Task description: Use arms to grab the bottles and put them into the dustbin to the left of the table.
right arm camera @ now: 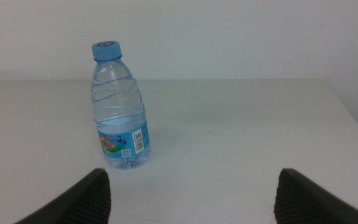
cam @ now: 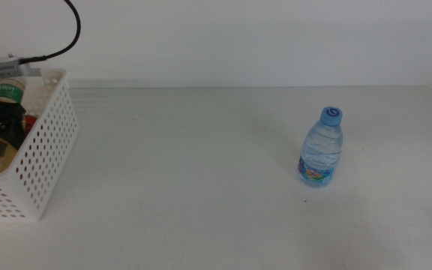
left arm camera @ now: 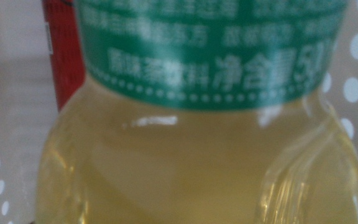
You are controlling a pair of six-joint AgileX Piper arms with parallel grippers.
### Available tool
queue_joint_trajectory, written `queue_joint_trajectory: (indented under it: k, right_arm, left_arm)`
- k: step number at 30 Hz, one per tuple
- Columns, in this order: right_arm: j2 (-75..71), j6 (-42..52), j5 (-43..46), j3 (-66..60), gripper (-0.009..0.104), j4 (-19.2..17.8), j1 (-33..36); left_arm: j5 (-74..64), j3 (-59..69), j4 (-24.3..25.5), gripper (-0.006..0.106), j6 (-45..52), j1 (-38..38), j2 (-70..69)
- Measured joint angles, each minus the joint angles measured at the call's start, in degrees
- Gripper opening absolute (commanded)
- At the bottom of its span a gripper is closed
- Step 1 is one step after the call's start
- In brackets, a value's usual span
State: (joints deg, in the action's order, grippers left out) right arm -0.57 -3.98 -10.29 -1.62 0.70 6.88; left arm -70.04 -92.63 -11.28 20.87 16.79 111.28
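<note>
Gaping wide, the right gripper (right arm camera: 191,193) holds nothing; the water bottle (right arm camera: 120,106) stands upright on the table (right arm camera: 241,130) ahead of it, off to one side, nothing between. Left gripper: fingers unseen, holding the tea bottle. Its wrist view is filled by the bottle (left arm camera: 197,143), red can (left arm camera: 64,53) behind. Middle view shows the dustbin (cam: 47,161) at the table's left edge, the tea bottle inside it.
</note>
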Motion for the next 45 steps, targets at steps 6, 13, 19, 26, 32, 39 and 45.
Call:
queue_joint_trajectory:
  k: [6,13,19,26,32,39,45]
  right_arm:
    - [0.00,0.00,0.00,0.00,0.072,0.00,0.00]
    - [0.00,0.00,0.00,0.00,0.072,0.00,0.00]
    - [0.00,0.00,0.00,0.00,0.072,0.00,0.00]
    - [0.00,0.00,0.00,0.00,0.072,0.00,0.00]
    - [0.00,0.00,0.00,0.00,0.072,0.00,0.00]
    - [0.00,0.00,0.00,0.00,0.072,0.00,0.00]
    - [0.00,0.00,0.00,0.00,0.072,0.00,0.00]
  left_arm:
    - [0.30,0.22,0.20,0.015,0.00,0.00,1.06]
    - [0.41,0.26,0.24,0.058,0.13,0.00,1.91]
    - [0.26,0.26,0.12,0.090,1.81,0.00,1.78]
    - [1.38,-0.26,-0.88,0.090,2.11,-0.35,-0.55]
    - [8.18,0.44,-0.88,0.090,2.11,-4.15,-9.45]
    - [20.10,9.28,-2.42,0.090,4.34,-11.97,-24.09]
    - [29.31,19.10,-5.58,0.090,6.15,-18.30,-34.89]
